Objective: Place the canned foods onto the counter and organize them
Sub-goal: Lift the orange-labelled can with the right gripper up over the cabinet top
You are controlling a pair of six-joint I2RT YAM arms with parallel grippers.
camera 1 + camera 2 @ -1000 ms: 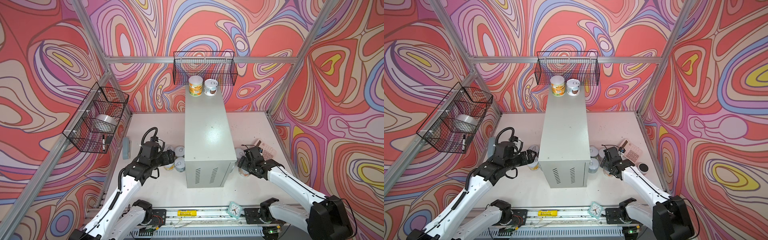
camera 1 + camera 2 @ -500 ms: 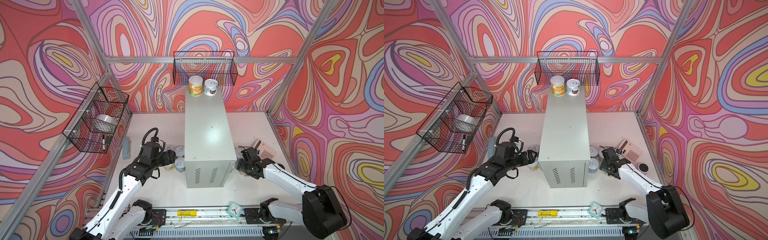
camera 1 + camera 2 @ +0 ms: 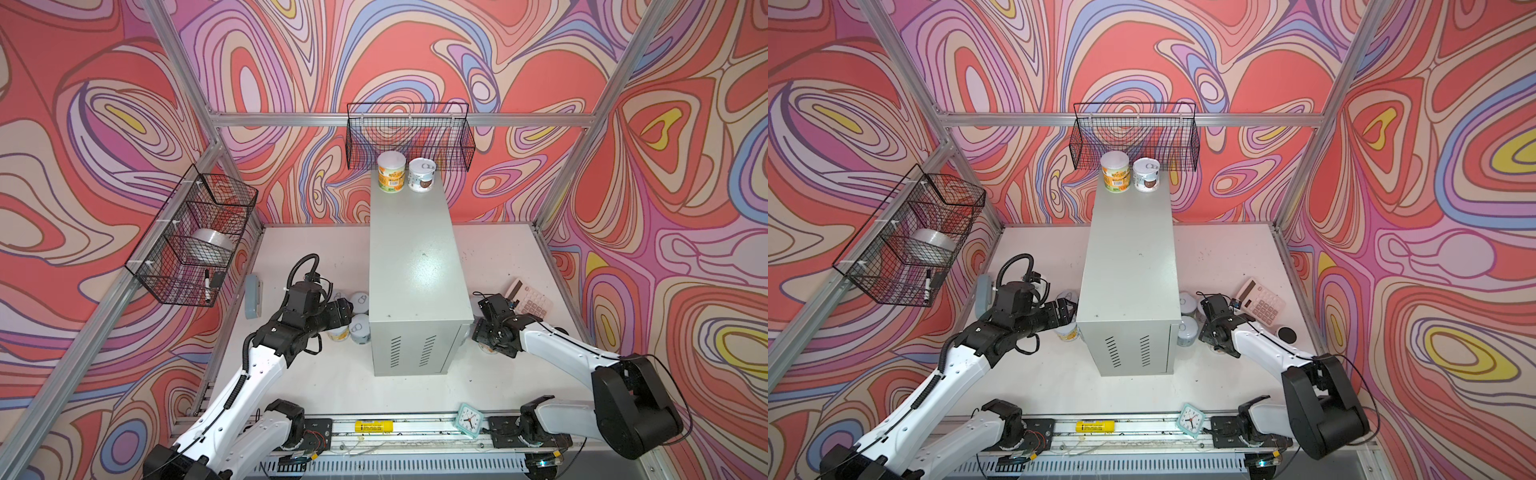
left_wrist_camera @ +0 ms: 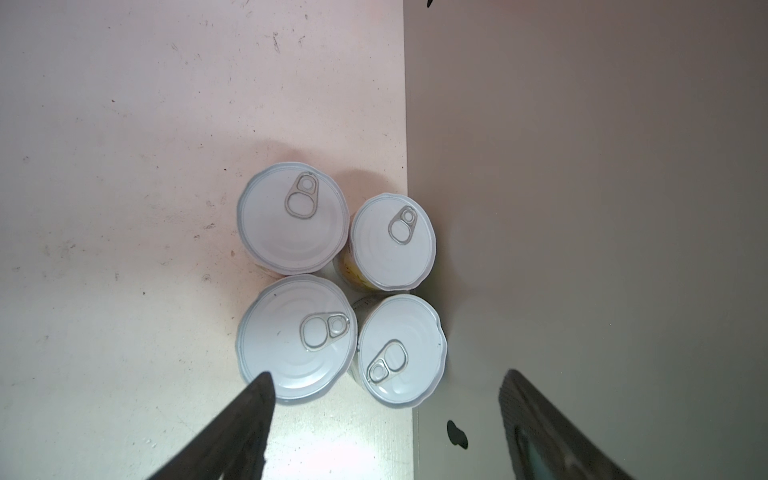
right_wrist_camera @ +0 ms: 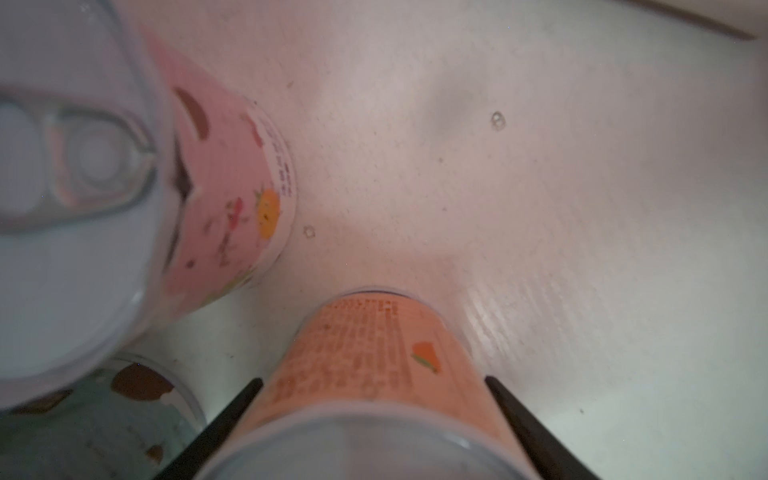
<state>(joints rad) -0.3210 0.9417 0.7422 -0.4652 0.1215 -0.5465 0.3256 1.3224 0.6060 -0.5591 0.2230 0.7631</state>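
The counter (image 3: 415, 266) is a tall grey box in mid-table; an orange-labelled can (image 3: 391, 172) and a white one (image 3: 422, 174) stand at its far end. My left gripper (image 4: 387, 374) hangs open above several upright cans (image 4: 297, 338) packed against the counter's left side (image 4: 582, 208). In a top view it (image 3: 343, 311) is over that cluster (image 3: 360, 328). My right gripper (image 5: 372, 379) is low at the counter's right side (image 3: 1210, 332), its fingers (image 5: 232, 407) on both sides of an orange can (image 5: 365, 365). A pink can (image 5: 232, 199) and more cans (image 3: 1187, 301) stand beside it.
A calculator (image 3: 1262, 303) and a small black-topped cylinder (image 3: 1286, 333) lie right of the right arm. A grey stapler-like thing (image 3: 253, 291) is at the left edge. A small clock (image 3: 469, 417) sits on the front rail. Wire baskets (image 3: 409, 137) (image 3: 195, 237) hang on the walls.
My right gripper has come down a little and is closing its fingers onto the orange can. The left arm has not moved.
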